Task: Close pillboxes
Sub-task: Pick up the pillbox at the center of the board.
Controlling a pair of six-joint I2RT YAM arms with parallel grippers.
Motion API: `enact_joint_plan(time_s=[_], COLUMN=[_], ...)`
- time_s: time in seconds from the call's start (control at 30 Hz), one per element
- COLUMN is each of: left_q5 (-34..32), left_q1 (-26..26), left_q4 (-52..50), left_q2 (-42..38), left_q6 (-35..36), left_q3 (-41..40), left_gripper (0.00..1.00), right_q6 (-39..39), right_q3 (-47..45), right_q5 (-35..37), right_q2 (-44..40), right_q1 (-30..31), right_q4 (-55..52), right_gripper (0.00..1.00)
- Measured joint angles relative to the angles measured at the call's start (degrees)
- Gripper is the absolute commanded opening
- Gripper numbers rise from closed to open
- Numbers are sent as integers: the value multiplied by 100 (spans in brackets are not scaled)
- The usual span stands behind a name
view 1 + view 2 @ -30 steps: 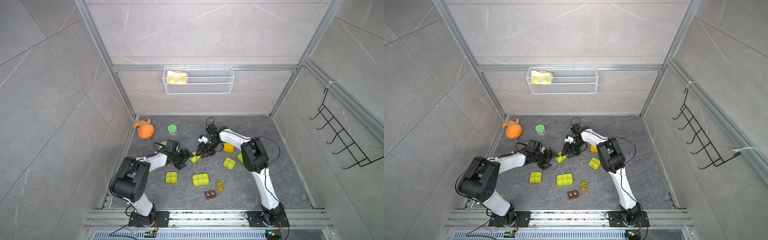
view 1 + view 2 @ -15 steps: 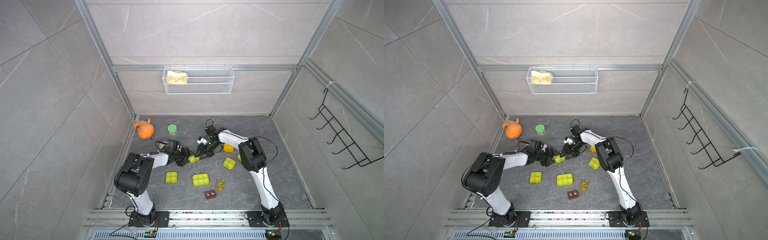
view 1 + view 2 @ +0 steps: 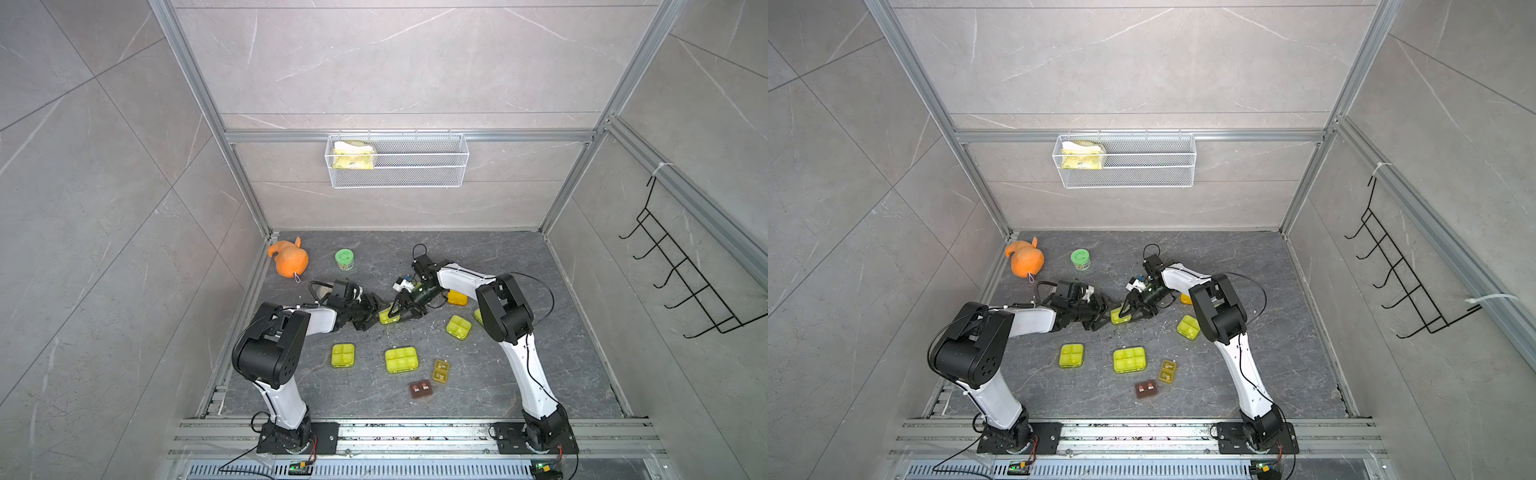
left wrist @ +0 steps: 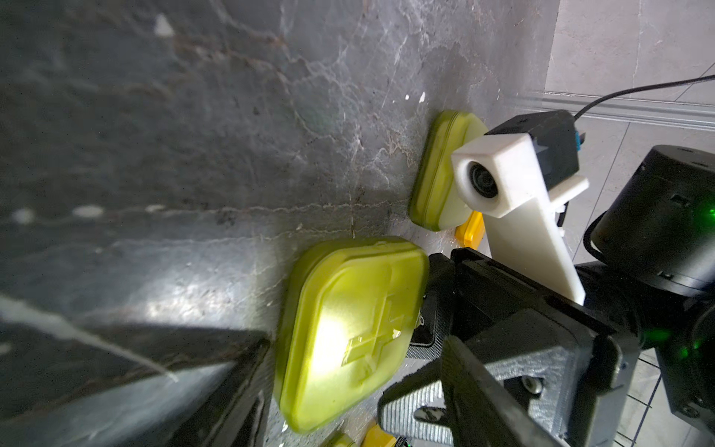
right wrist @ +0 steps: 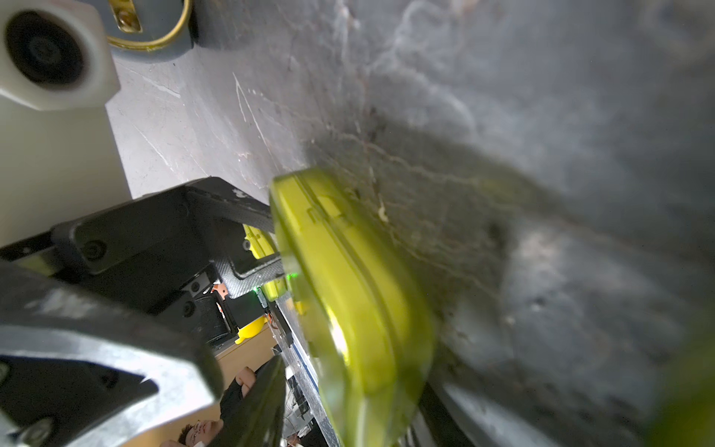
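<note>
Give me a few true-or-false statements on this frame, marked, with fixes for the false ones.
1. The left tool and right tool meet at one yellow-green pillbox. True.
2. The jar lies in the wall basket. False: it stands near the orange toy.
3. The brown pillbox lies next to the amber pillbox. True.
4. The orange pillbox is in the left tool. False: it lies by the right arm.

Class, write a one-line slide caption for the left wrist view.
Yellow-green pillbox, lid down, on the dark tabletop, the right gripper at its edge.
</note>
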Motion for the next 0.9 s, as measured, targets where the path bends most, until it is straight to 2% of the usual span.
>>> enact_joint_plan(time_s=[0.37, 0.7, 0.9], left_q5=[203, 302, 319], left_q1=[24, 24, 46], left_q4=[275, 409, 396], left_q2=[96, 146, 136], left_q6=[-120, -188, -188], left_q3=[-72, -96, -96], left_gripper=[66, 66, 69], right_q6=[627, 841, 918], right_q3=[-509, -721, -848], right_q5=[-258, -260, -245], right_q2=[-105, -267, -339], right_q1=[-42, -42, -50], right_q4=[1231, 1779, 1987], right_gripper=[38, 26, 25])
